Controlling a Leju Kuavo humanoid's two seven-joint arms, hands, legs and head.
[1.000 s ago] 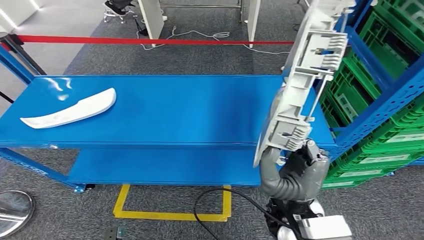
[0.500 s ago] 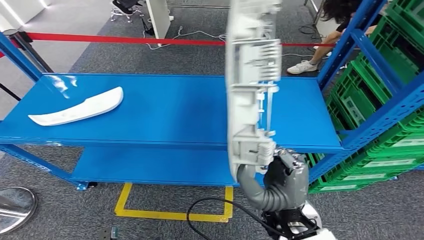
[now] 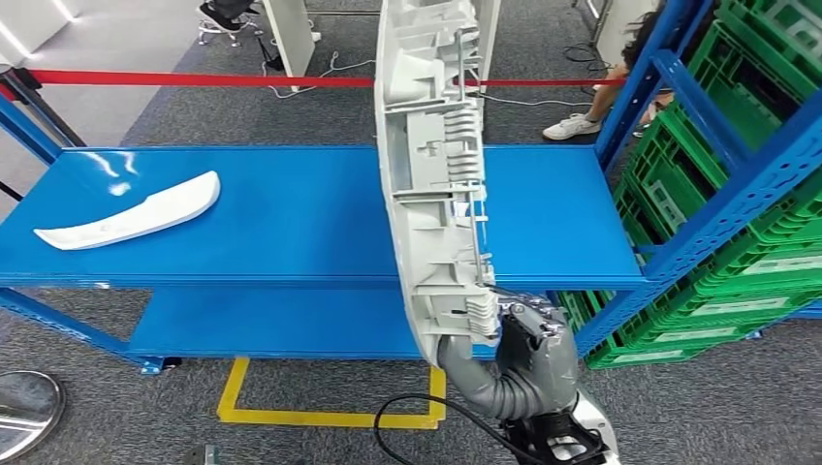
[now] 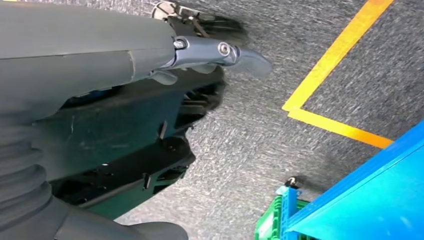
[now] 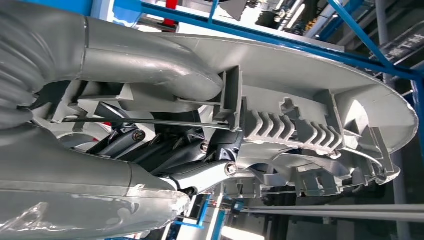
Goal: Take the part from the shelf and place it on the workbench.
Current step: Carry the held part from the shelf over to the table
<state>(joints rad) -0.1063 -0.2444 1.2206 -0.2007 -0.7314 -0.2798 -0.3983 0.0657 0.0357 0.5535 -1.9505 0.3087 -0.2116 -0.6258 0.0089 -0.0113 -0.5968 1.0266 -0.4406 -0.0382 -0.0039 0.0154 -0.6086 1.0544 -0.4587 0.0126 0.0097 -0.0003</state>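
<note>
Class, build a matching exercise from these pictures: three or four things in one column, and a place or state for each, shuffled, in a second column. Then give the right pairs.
Things:
1. Large grey part
2. Small white part
3. Green crates
4. Red tape

Places or states:
A. Stacked in the blue shelf
B. Held upright by the right hand
C. Stretched behind the workbench
D. Lying on the workbench

Pairs: 1-B, 2-D, 3-A, 4-C

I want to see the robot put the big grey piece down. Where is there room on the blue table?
Most of the blue table is bare: the whole stretch between the white curved part near its left end and the green crates past its right end. The right hand holds the big grey part upright over that stretch. The left end is taken.
</note>
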